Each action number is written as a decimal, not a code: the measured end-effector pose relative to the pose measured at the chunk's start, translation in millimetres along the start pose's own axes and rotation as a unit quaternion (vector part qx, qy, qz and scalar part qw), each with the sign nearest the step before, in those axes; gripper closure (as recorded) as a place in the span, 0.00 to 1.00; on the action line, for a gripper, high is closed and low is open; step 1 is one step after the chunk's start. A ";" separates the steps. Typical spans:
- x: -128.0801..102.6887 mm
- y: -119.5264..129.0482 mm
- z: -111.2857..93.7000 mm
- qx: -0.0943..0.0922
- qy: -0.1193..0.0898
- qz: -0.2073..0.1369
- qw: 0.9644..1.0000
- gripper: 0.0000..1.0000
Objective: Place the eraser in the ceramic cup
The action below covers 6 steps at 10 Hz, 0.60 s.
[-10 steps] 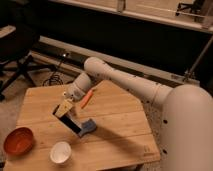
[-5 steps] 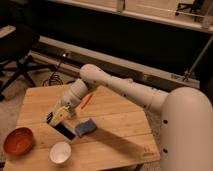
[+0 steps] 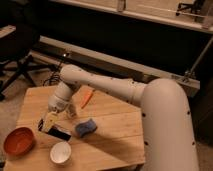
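Now my fingers (image 3: pixel 50 123) pinch the eraser (image 3: pixel 61 133) by one end, above the tabletop (image 3: pixel 117 137) near the ceramic cup (image 3: pixel 60 153); released here, it likely clips the rim and falls outside.

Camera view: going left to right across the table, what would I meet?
bowl → hand, high over the table's left part, gripping the eraser → sponge
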 end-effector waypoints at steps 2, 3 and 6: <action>-14.3 -4.0 1.3 -0.002 0.005 -0.007 1.000 1.00; -19.8 -4.3 0.0 -0.002 0.004 -0.008 1.000 1.00; -43.7 1.5 -9.9 0.001 -0.024 -0.010 1.000 1.00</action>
